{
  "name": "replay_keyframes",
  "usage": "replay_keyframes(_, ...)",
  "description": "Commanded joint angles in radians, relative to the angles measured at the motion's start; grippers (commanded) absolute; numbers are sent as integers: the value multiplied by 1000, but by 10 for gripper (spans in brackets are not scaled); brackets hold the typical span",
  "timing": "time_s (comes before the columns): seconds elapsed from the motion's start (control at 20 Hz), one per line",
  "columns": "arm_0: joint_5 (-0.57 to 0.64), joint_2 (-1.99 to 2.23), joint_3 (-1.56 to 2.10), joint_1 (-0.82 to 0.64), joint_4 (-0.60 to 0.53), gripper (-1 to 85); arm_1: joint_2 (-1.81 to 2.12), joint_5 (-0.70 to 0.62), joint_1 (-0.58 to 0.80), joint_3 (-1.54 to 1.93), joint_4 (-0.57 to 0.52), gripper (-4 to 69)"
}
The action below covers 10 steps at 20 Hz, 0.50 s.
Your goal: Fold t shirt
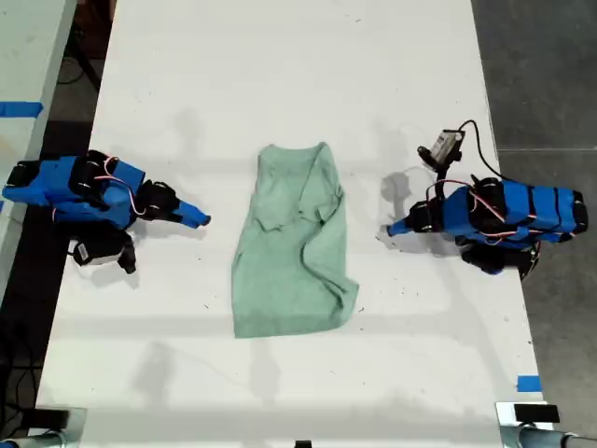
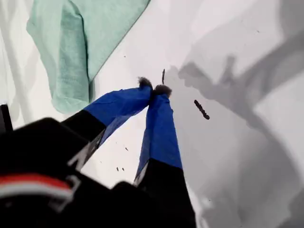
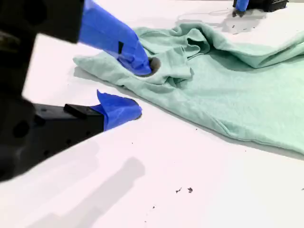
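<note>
- The t shirt [image 1: 294,252] [image 2: 90,28] [image 3: 223,85] is lying wrinkled and partly folded over itself at the middle of the exterior view, on the white counter [image 1: 280,75], with its long side running from top to bottom of that picture.
- My first claw [image 1: 392,229] [image 2: 154,89] is sitting at the exterior view's right, its blue tips pressing together with nothing between them. It is resting over bare counter, apart from the shirt's edge.
- My second claw [image 1: 198,220] [image 3: 142,90] is sitting at the exterior view's left, pointing toward the shirt. Its jaws are standing parted and are gripping nothing. In its own wrist view one blue tip is showing in front of the shirt's crumpled near edge, while the exterior view is showing a gap of counter between claw and cloth.
- Small dark specks are lying on the counter near both claws.
</note>
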Motion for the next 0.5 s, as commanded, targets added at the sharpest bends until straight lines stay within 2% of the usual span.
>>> replay_keyframes(0.0, -12, 9, 8, 14, -21, 112, 17, 11, 15, 58, 5, 16)
replay_keyframes(0.45, -12, 9, 8, 14, -21, 112, 17, 9, 21, 58, 6, 16)
